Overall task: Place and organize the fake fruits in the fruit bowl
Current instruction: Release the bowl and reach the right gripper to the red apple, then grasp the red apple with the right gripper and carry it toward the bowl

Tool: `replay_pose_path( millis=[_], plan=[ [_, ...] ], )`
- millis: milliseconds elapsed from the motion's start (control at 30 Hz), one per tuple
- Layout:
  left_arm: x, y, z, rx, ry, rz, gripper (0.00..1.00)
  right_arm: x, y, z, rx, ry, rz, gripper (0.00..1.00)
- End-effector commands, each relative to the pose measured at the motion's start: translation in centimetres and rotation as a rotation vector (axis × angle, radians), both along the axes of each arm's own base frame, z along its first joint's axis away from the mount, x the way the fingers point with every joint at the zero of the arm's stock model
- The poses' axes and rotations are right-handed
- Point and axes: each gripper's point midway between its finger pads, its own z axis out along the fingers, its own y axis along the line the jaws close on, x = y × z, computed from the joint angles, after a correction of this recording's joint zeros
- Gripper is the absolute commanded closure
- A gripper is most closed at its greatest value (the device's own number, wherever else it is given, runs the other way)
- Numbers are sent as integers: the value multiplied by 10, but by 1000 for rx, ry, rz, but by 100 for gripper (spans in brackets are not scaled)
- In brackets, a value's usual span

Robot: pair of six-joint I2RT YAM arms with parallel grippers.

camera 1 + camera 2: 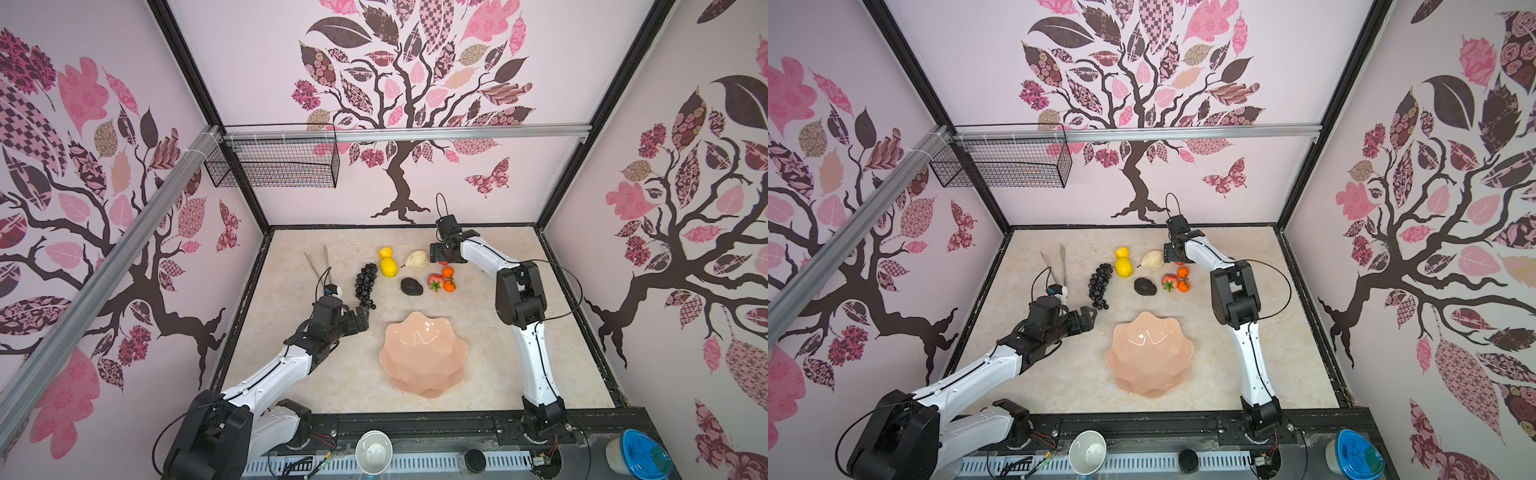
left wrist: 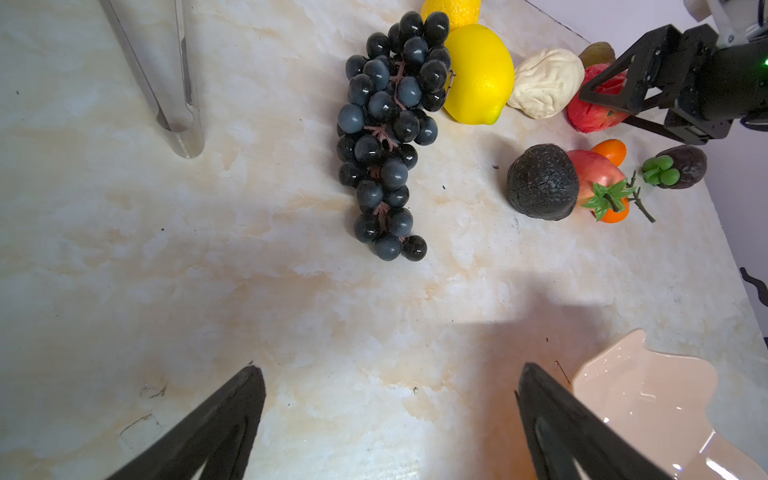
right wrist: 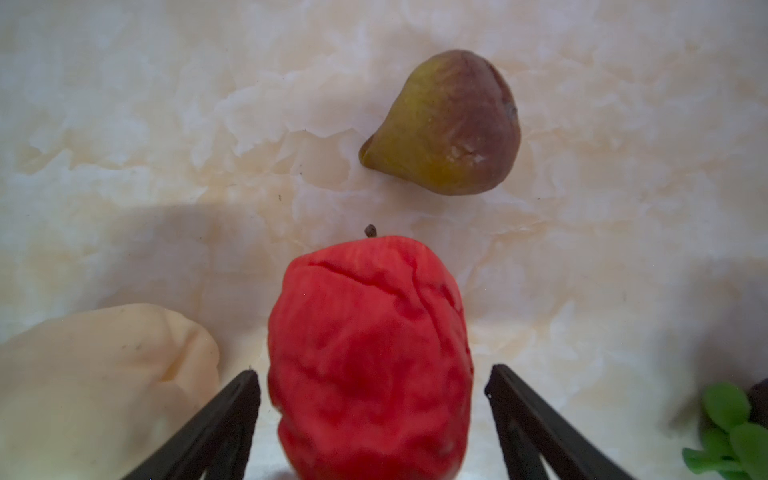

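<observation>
White cup [image 1: 362,449], fruit bowl [image 1: 423,357], fruits [image 1: 389,267] beyond

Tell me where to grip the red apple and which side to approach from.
Grip the red apple across its wide middle, from above, with the stem end pointing away from the wrist. The open right gripper straddles it there, with a gap each side. The cream pear lies close beside one finger, so close in carefully.
</observation>
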Motion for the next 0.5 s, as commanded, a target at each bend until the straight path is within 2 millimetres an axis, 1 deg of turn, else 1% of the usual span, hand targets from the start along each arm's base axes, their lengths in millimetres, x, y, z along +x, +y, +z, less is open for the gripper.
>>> replay_pose_path(
  millis=[0,100,167,200,333,467],
  plan=[
    [8,-7,14,-26,-32,-7,2,4,-3,-13,-27,28,-6,14],
    [8,-7,14,-25,-33,-9,2,7,-4,-16,-35,32,-11,16],
    [8,-7,16,-26,-37,-8,2,9,-5,-11,-40,22,-13,17],
    [7,-6,15,-25,-36,-9,2,8,-6,-28,-53,50,-15,18],
    [8,-6,14,-25,-34,-8,2,8,-5,-28,-54,52,-15,23],
    [8,-6,14,-25,-32,-7,2,8,-7,-28,-62,54,-19,24]
  ],
)
